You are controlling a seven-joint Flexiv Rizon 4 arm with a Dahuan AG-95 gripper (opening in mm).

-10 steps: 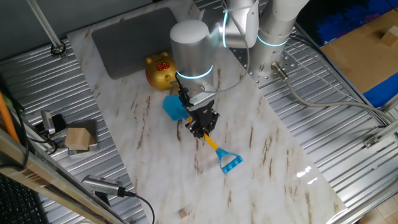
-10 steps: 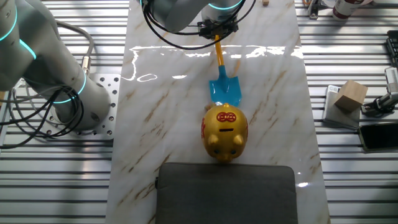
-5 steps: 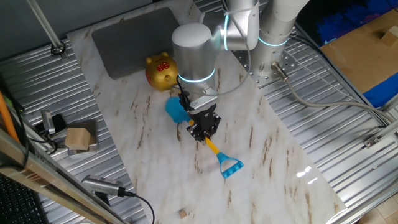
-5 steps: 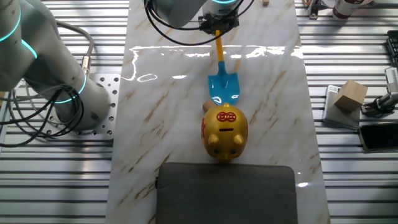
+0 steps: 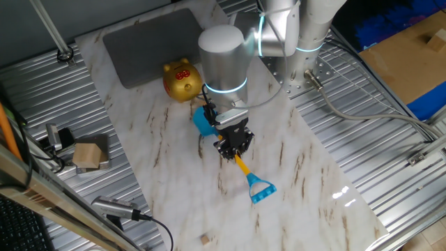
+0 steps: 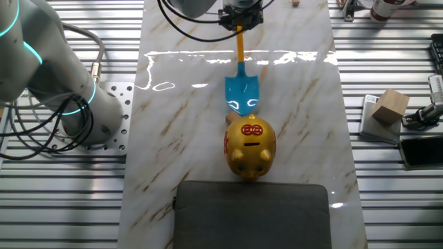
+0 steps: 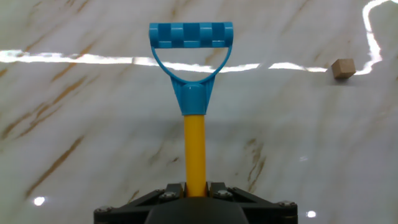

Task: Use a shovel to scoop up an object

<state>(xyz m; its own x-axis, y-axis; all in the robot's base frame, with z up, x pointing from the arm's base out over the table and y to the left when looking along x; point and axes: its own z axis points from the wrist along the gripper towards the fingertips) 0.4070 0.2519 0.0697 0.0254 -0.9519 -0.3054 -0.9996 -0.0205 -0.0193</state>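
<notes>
Pincer (image 5: 233, 148) clamped on the yellow shaft of the shovel (image 5: 237, 164) over the worktop (image 5: 300, 167), blue blade near the gold pig bank (image 5: 180, 79), tiny cube (image 5: 205, 239) well apart. From the opposite side, blade tip just beside the pig. From the hand, D-handle ahead, cube at upper right.

**What the views hide or cut off**

In the hand view the shovel (image 7: 194, 134) loses its blade below the bottom edge, and the gripper (image 7: 195, 198) shows only a dark sliver there. In one fixed view the arm's wrist covers part of the blade. The other fixed view crops the gripper at the top edge. The tiny cube (image 5: 205, 239) is too small to detail.
</notes>
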